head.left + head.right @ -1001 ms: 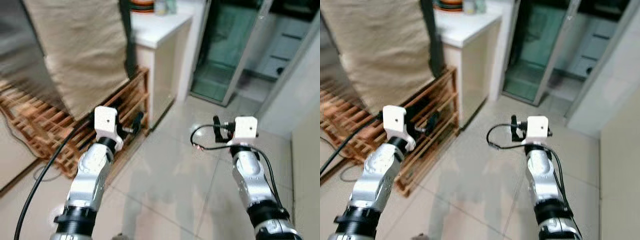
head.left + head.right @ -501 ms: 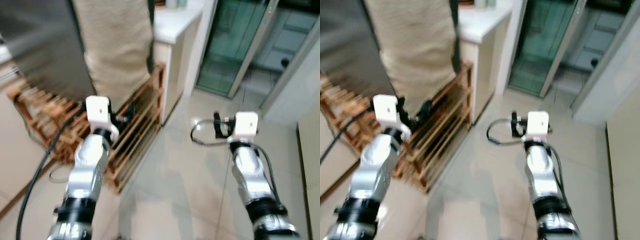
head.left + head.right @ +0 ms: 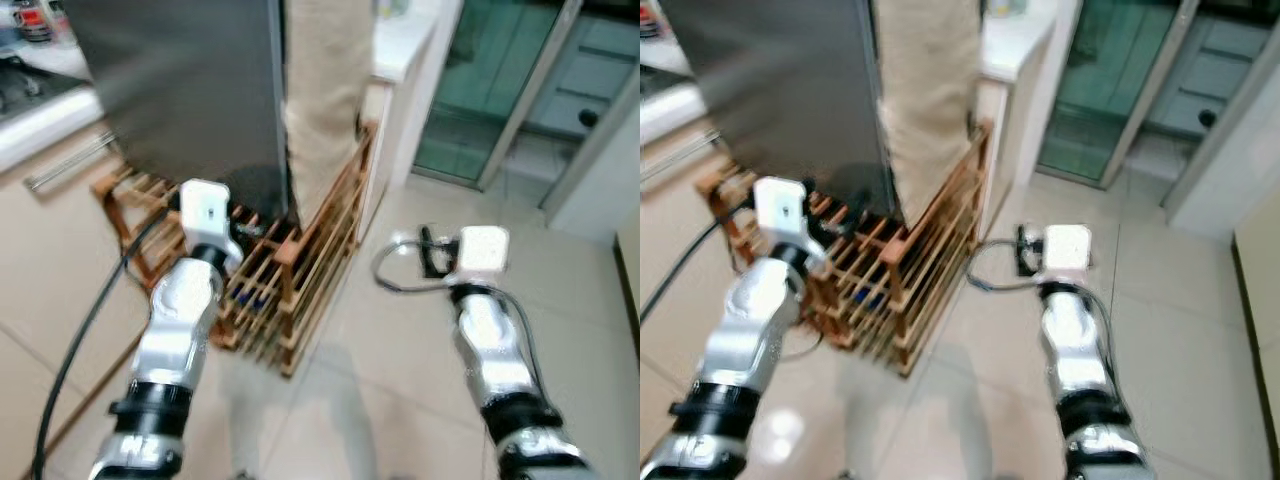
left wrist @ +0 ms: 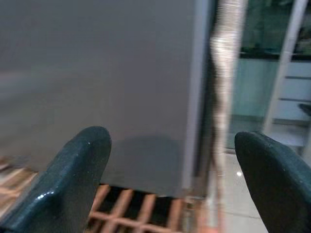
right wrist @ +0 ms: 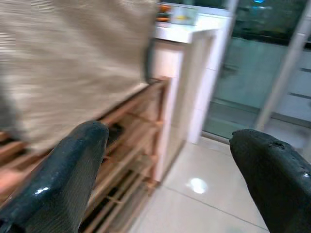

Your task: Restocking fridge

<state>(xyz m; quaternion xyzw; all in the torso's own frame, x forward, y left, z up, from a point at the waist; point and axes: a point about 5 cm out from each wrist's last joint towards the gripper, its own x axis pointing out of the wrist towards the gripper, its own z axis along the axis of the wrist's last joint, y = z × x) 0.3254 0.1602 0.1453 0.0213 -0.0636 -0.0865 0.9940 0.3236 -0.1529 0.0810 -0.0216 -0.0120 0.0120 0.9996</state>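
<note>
Fridge (image 3: pixel 185 90) is seen as a tall dark grey body at upper left in the left eye view, standing on a wooden slatted rack (image 3: pixel 290 290) on the tiled floor (image 3: pixel 400 400); a beige cloth (image 3: pixel 325 100) is hung just beside the fridge's right edge; a white bench (image 3: pixel 410 40) is seen behind the cloth, a glass door (image 3: pixel 500 90) further right; left gripper (image 3: pixel 245 228) is held out near the fridge's lower front over the rack; right gripper (image 3: pixel 425 255) is held out over bare floor, well apart from the fridge; picture is blurred.

In the right eye view the same layout is repeated, a black cable (image 3: pixel 675 275) trailing by the left arm.

In the left wrist view the fingers (image 4: pixel 73 179) are spread wide with nothing between, grey fridge panel ahead.

In the right wrist view the fingers (image 5: pixel 63 174) are spread wide, nothing held; cloth, rack and white bench ahead.
</note>
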